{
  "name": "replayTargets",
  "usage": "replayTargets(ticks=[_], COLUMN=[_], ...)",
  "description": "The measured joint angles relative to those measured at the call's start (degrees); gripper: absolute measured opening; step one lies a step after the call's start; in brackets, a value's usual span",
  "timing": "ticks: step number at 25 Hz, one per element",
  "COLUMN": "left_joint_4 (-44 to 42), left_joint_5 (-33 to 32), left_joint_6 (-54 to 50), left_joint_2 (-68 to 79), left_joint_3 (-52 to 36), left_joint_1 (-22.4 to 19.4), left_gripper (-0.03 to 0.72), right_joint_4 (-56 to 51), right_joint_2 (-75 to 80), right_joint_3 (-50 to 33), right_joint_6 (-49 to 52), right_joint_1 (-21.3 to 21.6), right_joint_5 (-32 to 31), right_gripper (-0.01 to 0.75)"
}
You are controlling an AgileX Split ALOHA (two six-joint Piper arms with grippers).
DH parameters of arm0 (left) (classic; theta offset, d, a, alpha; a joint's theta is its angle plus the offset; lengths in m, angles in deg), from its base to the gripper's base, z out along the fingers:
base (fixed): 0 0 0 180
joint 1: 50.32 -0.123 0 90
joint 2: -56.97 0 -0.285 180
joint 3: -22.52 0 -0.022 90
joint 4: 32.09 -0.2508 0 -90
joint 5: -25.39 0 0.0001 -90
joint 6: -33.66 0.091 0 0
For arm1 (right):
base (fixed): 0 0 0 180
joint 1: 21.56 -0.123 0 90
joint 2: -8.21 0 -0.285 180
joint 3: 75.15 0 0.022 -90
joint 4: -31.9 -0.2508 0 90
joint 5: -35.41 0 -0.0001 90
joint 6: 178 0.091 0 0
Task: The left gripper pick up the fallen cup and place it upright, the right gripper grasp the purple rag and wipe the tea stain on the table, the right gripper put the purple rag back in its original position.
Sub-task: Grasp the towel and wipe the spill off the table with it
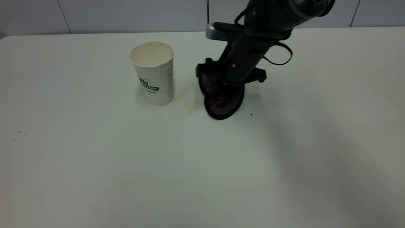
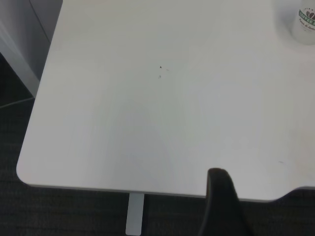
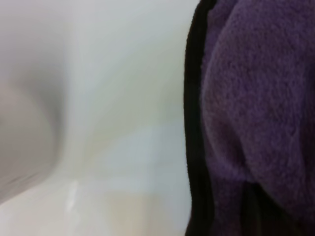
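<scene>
The cup [image 1: 152, 73] stands upright on the table [image 1: 95, 164], its stained inside showing; its base also appears in the left wrist view [image 2: 306, 23]. To its right, my right gripper [image 1: 221, 83] is shut on the purple rag [image 1: 222, 104], whose lower end rests on the tabletop. A faint yellowish tea stain [image 1: 190, 106] lies between cup and rag, just left of the rag. In the right wrist view the rag [image 3: 251, 118] sits beside a pale smear of the tea stain [image 3: 123, 206]. My left gripper [image 2: 222, 206] hangs over the table's near edge, far from the cup.
Tiny dark specks dot the table [image 1: 251, 114] [image 2: 160, 67]. The table's rounded corner [image 2: 24, 173] and a leg [image 2: 135, 216] show in the left wrist view, with dark floor below. A tiled wall [image 1: 126, 14] runs behind the table.
</scene>
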Motion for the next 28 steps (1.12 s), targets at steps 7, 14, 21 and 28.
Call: replayTargets(ticks=[7,14,21,28], left_joint_4=[0.0,0.0,0.0,0.0], left_joint_5=[0.0,0.0,0.0,0.0], left_joint_6=[0.0,0.0,0.0,0.0], left_joint_2=[0.0,0.0,0.0,0.0], left_joint_3=[0.0,0.0,0.0,0.0], left_joint_1=[0.0,0.0,0.0,0.0], left_gripper=[0.487,0.487,0.487,0.487], right_joint_4=[-0.9,-3.3,-4.0,-2.9], right_joint_2=[0.1,0.3,0.6,0.6], right_joint_3=[0.0,0.0,-0.1,-0.1], right_joint_6=[-0.2,-0.2,-0.2,-0.2], right_joint_1=[-5.3,-7.0,-7.1,-3.8], right_joint_5=[0.0,0.5,4.7,7.0], right_gripper=[0.094,0.098,0.102,0.103])
